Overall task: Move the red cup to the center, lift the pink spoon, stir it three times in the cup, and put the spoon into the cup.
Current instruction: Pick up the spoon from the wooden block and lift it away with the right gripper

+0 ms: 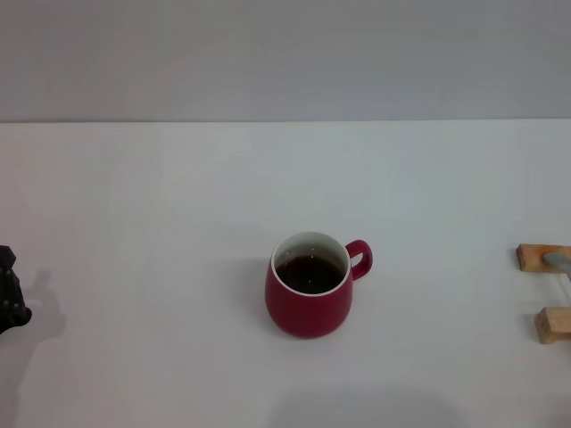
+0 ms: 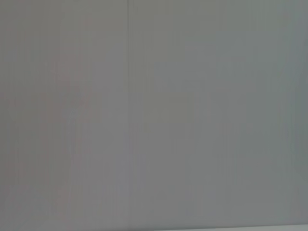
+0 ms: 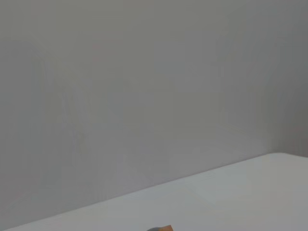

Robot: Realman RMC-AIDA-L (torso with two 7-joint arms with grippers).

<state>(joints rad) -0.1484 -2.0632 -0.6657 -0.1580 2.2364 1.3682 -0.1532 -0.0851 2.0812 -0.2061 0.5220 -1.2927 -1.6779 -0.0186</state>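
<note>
Your red cup [image 1: 309, 285] sits upright on the white table [image 1: 161, 205], about mid-width and toward the near edge, handle turned to the robot's right, dark liquid inside. Nothing touches it.

At the far right edge of the head view you have two small wooden blocks [image 1: 546, 290], well apart from the cup. The grey bowl of the pink spoon [image 1: 558, 261] rests on the farther block; its handle is cut off by the frame.

Left gripper [image 1: 11, 294]: only a dark piece shows at the left edge, low by the table; you cannot tell its opening. Right gripper: out of sight.
</note>
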